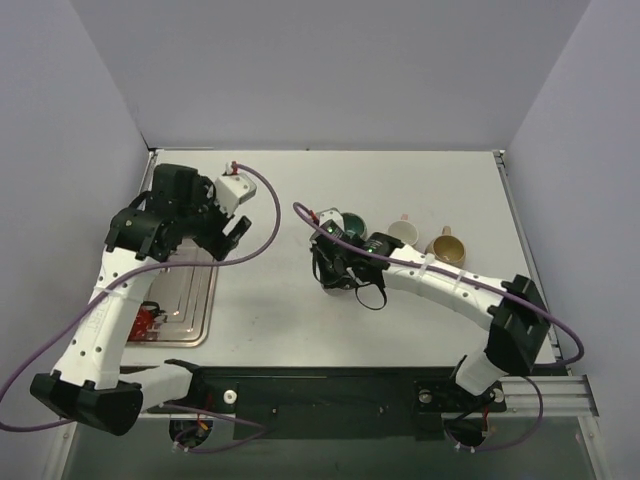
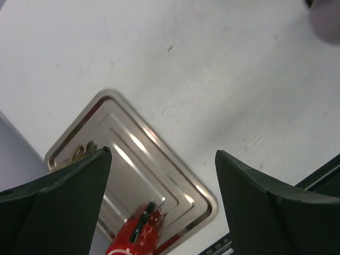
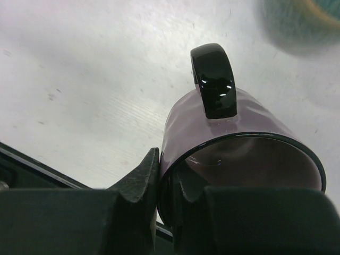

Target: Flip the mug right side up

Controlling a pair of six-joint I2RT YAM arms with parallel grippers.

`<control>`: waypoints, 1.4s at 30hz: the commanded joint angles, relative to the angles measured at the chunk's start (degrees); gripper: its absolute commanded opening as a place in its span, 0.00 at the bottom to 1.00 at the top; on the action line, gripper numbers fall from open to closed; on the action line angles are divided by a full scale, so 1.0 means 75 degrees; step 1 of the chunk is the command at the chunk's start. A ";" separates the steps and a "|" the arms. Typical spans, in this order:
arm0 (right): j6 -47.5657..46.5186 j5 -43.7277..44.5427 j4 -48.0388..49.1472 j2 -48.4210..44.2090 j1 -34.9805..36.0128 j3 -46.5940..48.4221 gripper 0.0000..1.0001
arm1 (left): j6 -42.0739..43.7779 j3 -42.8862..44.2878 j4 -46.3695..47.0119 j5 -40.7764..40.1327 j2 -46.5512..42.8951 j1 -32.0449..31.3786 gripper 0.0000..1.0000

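- While the right wrist view gives the closest look, it shows the right fingers (image 3: 135,180) pinched shut on the wall of the purple mug (image 3: 212,133), one outside and one inside the black rim. The mug is tipped with its mouth toward the camera and its black handle (image 3: 214,79) on the upper side, over the white surface (image 3: 79,79). This view cannot tell whether its far side touches the surface.
- To do the turn well, the wrist should probably roll until the mouth faces up. The pinch needs to be firm because it bites only a thin wall. The base should come down flat on bare surface before the fingers let go. A blurred green mug (image 3: 303,21) sits near, so the swing should stay clear of it.
- From the top external view comes what the wrist cannot show. The right arm reaches to the middle of the surface. The green mug (image 1: 352,222) is just beyond the fingers, and a white mug (image 1: 403,232) and a tan mug (image 1: 447,247) stand in a row to its right. The held mug is mostly hidden under the wrist.
- Only the left wrist view shows the left fingers (image 2: 69,196) spread wide with nothing between them. They hover over a metal tray (image 2: 133,159) that holds a red item (image 2: 139,231), well apart from the mugs.
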 commanded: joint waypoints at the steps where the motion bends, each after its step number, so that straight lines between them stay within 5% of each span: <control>1: -0.0143 0.0104 -0.0718 0.0396 0.0037 0.0068 0.00 | 0.1823 -0.1059 -0.0772 -0.2298 -0.0414 0.0214 0.90; 7: -0.0107 0.0139 -0.0401 0.0982 -0.0068 -0.0168 0.00 | 0.3008 -0.2103 -0.1756 -0.2347 -0.0404 0.1021 0.88; 14: 0.0033 -0.0329 0.0090 0.1311 -0.0490 -0.0542 0.00 | 0.4111 -0.3112 -0.1337 -0.3130 0.0228 0.2148 0.77; 22: 0.0033 -0.0517 0.0174 0.1604 -0.0643 -0.0449 0.15 | 0.6112 -0.5115 0.0574 -0.3976 0.0112 0.2780 0.77; 25: 0.0080 -0.0517 0.0162 0.1488 -0.0620 -0.0461 0.39 | 0.6735 -0.5374 0.0773 -0.3918 0.0019 0.2992 0.77; 29: -0.0002 -0.0412 -0.0153 0.1137 -0.0409 -0.0216 0.56 | 0.7509 -0.5656 0.1172 -0.3883 -0.0087 0.3343 0.78; 42: -0.0166 0.0162 -0.0459 0.0139 -0.0268 -0.0179 0.63 | 0.7933 -0.5388 0.2217 -0.3614 0.1480 0.4082 0.75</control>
